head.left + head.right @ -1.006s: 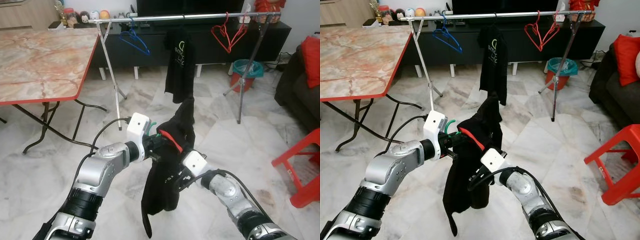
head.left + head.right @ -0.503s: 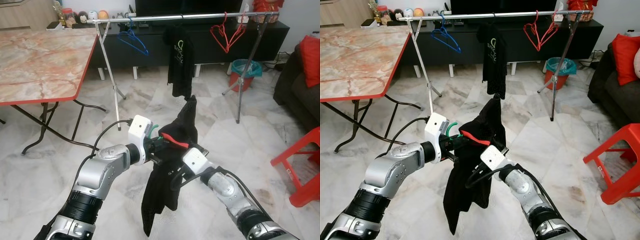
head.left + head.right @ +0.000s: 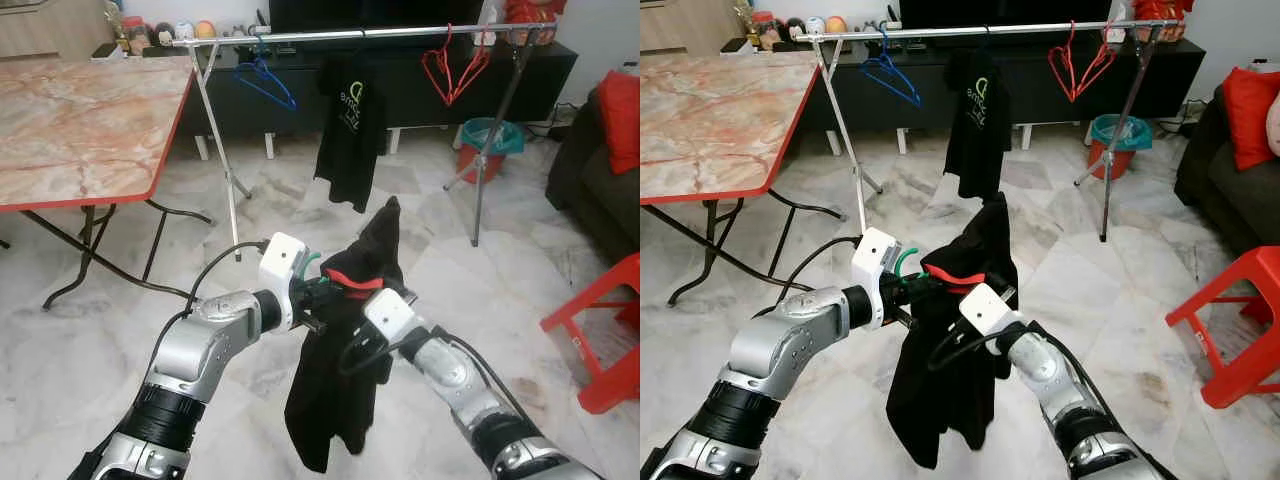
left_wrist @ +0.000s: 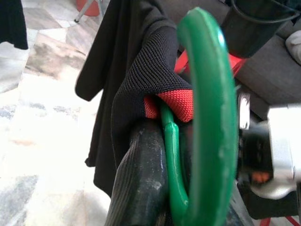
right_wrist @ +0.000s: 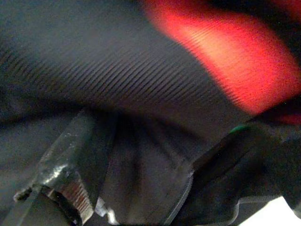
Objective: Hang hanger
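At about 9 o'clock in the head view stands the marble table [image 3: 80, 110], well apart from my work. Near the middle, the left gripper [image 3: 318, 292] is clenched on the green hanger [image 4: 207, 117]; in the left wrist view the hook curves up beside one black finger [image 4: 141, 179], and the neck of the hanger goes down next to it. The black garment [image 3: 345, 380] with its red collar [image 3: 352, 279] sits on this hanger and hangs down freely toward the floor.

At 5 o'clock from it, the right gripper [image 3: 985, 300] is pressed into the cloth under the collar. In the right wrist view I see ribbed fabric against one finger [image 5: 70, 165], but I cannot tell if the jaws are closed on it.

At 12 o'clock, far ahead, is the clothes rail [image 3: 350, 35]. It carries a blue hanger [image 3: 265, 80] at 11 o'clock, a black T-shirt [image 3: 350, 130] in the middle, and red hangers [image 3: 455, 65] at 1 o'clock.

In my judgement the hanger is not yet hung and the rail is beyond reach. To do this step well, I think I should walk closer, keep the hook upright and turned toward the bar, choose the free gap between the T-shirt and the red hangers, and let the right gripper only steady the cloth so it does not slip off.
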